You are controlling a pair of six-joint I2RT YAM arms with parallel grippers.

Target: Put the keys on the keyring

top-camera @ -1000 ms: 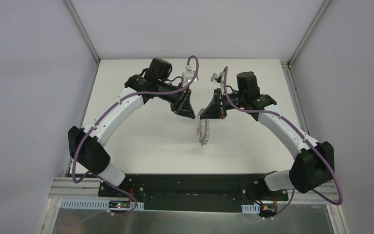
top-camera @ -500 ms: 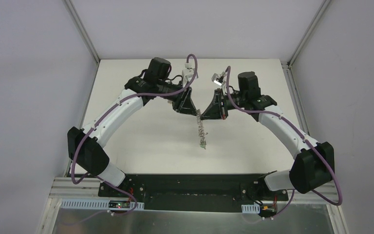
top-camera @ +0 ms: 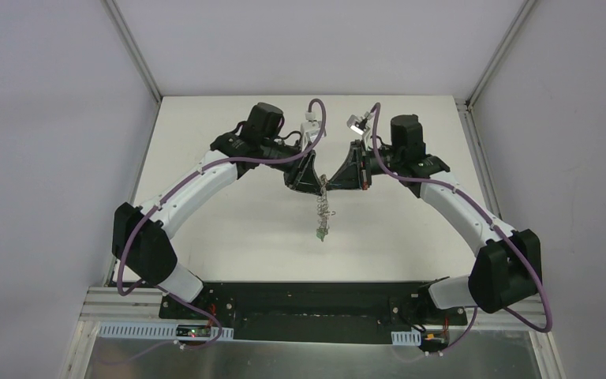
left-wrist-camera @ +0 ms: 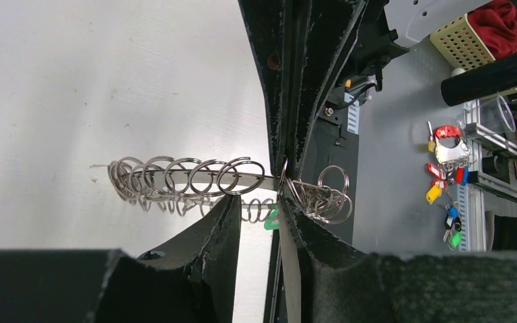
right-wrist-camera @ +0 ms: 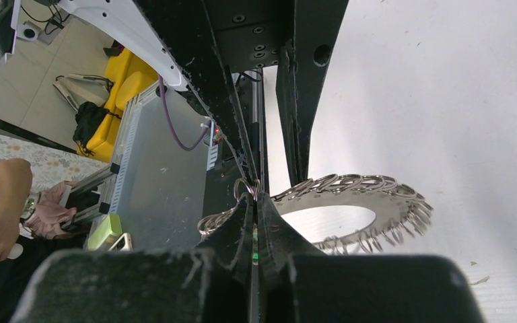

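Right gripper point(right-wrist-camera: 254, 222) is clamping the keyring point(right-wrist-camera: 377, 195) aloft, slightly open left gripper point(left-wrist-camera: 259, 208) straddling its rim; green key point(left-wrist-camera: 269, 220) apparently on, yellow unseen.

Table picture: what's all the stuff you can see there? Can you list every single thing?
keyring: one, silver-grey with a fringe of wire loops, dangling between the two arms
green key: one, bright green, by the keyring's loops
table: one, white, under everything
left arm: one, white and black, jaws slightly apart beside the keyring
right arm: one, white and black, jaws shut on the keyring's rim
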